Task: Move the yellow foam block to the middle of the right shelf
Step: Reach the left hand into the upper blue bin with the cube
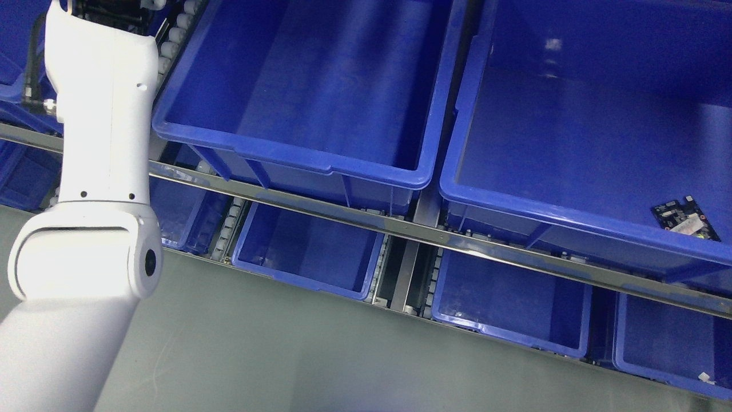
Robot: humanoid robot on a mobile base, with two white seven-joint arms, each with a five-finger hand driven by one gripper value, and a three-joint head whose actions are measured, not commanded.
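My left arm (97, 171) rises as a white forearm from the lower left corner to the top left edge. Its hand passes out of the picture at the top, so the fingers are hidden. No yellow foam block shows anywhere in the head view. The right arm is out of view. Two large blue bins fill the upper shelf level: a middle bin (297, 154) and a right bin (457, 194).
A small dark circuit board (686, 220) lies in the right bin's near corner. Below a metal shelf rail (400, 229) sit smaller blue bins (303, 274), (509, 332), (629, 360). Grey floor (286, 355) runs along the front. Roller tracks (180, 28) show between bins.
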